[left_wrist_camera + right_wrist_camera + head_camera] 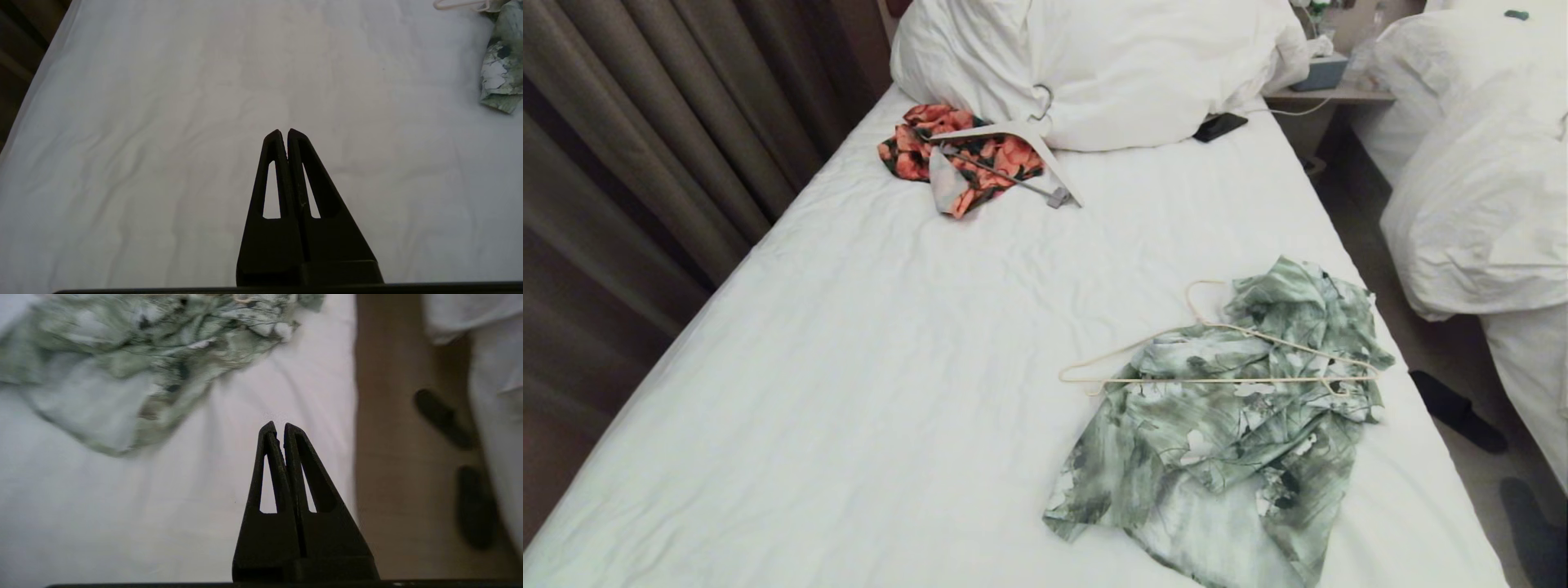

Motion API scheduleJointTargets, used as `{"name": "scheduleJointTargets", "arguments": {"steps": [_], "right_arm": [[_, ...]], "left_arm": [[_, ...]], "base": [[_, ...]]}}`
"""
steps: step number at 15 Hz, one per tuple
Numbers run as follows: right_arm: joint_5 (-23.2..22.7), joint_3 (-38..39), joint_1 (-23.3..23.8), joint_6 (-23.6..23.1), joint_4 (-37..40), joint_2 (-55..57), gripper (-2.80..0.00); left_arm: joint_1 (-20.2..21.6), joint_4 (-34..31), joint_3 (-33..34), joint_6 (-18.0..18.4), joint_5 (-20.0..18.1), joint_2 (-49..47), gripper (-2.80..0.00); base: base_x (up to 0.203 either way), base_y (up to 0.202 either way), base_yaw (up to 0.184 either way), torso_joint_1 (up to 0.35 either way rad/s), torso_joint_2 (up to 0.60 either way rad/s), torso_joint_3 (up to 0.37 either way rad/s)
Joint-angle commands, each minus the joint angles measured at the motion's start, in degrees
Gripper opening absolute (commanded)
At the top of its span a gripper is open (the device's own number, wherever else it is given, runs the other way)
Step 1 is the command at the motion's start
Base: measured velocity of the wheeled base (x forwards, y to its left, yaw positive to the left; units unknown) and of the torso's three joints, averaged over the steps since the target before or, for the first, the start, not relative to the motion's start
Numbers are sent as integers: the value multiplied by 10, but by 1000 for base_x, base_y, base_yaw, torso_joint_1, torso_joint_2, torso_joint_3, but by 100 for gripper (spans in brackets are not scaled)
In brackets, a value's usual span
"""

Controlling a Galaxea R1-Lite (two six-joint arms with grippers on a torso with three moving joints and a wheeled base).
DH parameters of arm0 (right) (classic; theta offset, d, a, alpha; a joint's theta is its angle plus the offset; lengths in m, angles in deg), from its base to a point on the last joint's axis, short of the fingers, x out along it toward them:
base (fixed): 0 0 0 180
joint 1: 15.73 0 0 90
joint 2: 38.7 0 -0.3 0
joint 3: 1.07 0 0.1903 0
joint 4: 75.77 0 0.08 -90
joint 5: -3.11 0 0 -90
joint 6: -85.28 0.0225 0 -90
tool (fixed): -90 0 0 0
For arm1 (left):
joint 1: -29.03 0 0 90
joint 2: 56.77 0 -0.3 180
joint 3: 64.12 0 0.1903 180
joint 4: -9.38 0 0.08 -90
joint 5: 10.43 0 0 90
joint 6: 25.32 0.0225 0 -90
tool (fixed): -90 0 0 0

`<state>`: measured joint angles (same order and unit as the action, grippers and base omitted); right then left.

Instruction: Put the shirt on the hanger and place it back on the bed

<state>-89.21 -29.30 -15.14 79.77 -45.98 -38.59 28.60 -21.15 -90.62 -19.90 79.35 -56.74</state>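
Observation:
The green and white printed shirt lies crumpled on the bed, near its right edge. The thin cream hanger rests on top of the shirt, hook pointing toward the pillows. Neither arm shows in the head view. My left gripper hangs shut and empty over bare sheet, with the shirt and the hanger far off to one side. My right gripper is shut and empty above the sheet near the bed's edge, with the shirt a short way beyond its tips.
An orange-and-black floral garment lies under a thick white clip hanger by the pillows. A dark phone lies beside them. A second bed stands to the right across a narrow floor gap holding dark slippers.

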Motion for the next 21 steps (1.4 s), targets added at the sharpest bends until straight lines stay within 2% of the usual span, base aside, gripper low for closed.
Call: {"name": "scheduleJointTargets", "arguments": {"steps": [1, 5, 7, 8, 21], "right_arm": [[5, 36, 0, -14, -55, -1, -280], [6, 49, 0, -9, -64, -1, -280], [9, 49, 0, 30, -65, -1, -280], [10, 49, 0, 34, -65, -1, -280], [10, 49, 0, 37, -64, -1, -280]], "left_arm": [[0, 0, 1, -2, 0, 0, -280], [0, 1, 1, -40, 7, 0, -280], [0, 2, 1, -42, 7, 0, -280], [0, 2, 1, -43, 7, 0, -280], [0, 3, 2, -45, 7, 0, -280]], "base": [[0, 0, 0, 0, 0, 0], [0, 0, 0, 0, 0, 0], [0, 0, 0, 0, 0, 0], [0, 0, 0, 0, 0, 0], [0, 0, 0, 0, 0, 0]]}}
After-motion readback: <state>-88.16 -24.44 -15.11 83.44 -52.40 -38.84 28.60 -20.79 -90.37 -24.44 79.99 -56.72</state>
